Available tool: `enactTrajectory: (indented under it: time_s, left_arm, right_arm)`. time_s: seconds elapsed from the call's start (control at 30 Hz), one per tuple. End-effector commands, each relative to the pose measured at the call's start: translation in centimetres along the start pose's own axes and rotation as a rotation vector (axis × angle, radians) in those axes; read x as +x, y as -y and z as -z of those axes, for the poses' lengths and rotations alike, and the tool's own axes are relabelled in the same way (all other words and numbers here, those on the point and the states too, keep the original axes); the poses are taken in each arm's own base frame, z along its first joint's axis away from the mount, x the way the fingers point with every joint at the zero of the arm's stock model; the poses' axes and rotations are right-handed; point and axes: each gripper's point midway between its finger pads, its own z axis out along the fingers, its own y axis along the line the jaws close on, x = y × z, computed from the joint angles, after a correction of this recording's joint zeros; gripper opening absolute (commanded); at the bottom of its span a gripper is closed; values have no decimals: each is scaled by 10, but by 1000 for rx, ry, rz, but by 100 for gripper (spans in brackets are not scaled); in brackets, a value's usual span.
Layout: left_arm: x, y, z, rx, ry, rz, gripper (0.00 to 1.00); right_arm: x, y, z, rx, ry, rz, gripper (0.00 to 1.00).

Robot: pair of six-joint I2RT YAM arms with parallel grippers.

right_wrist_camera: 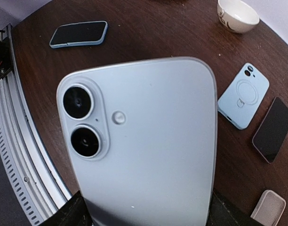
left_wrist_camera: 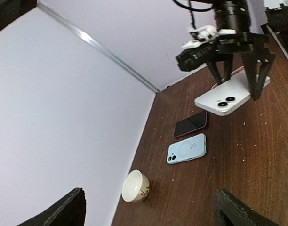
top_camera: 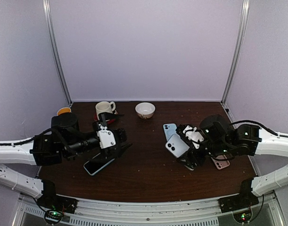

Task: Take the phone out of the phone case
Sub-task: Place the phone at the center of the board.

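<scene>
1. Phones counted: three. The held phone [right_wrist_camera: 144, 141] is pale, back up, with two lenses. It is off the table [top_camera: 148, 179], right of centre.
2. The right gripper [left_wrist_camera: 237, 90] is clamped on the held phone's long edges.
3. The blue-rimmed phone [top_camera: 99, 165] lies screen up, near left, just below the left gripper [top_camera: 119, 143].
4. Left gripper's jaws are spread wide with nothing between them.
5. The pink-edged phone [right_wrist_camera: 273, 129] lies dark side up, beside the light-blue case [right_wrist_camera: 244, 94].
6. Light-blue cases lying apart: one, back up, with a ring mark. Cannot tell if a phone sits inside.
7. One pale rounded object [right_wrist_camera: 268, 209] is cut off by the frame edge and cannot be identified.
8. Crockery at the far edge: one bowl [top_camera: 145, 109], one mug [top_camera: 104, 108], one orange cup [top_camera: 64, 111].
</scene>
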Motion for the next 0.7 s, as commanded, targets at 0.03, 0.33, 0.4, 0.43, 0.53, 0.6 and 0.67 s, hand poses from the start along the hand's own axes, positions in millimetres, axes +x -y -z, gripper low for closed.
enactTrajectory:
  time_s: [0.03, 0.33, 0.4, 0.43, 0.53, 0.6, 0.67]
  left_arm:
    - [37, -23, 11, -128, -267, 531, 97]
    - [90, 7, 24, -206, -601, 908, 98]
    - [99, 16, 30, -216, -646, 963, 97]
    - [103, 21, 33, -221, -666, 992, 97]
    - [114, 34, 41, -224, -714, 1057, 97]
    - [122, 44, 48, -220, -748, 1087, 97]
    - [131, 57, 52, -189, -783, 1125, 98]
  right_arm:
    - [19, 26, -2, 105, -138, -209, 42]
    - [69, 51, -28, 203, -340, -445, 40]
    - [81, 59, -33, 227, -389, -505, 39]
    - [86, 62, -36, 235, -411, -531, 39]
    - [98, 68, -44, 244, -462, -575, 40]
    - [104, 71, -50, 246, -488, -591, 41]
    - [110, 74, -56, 242, -512, -610, 42]
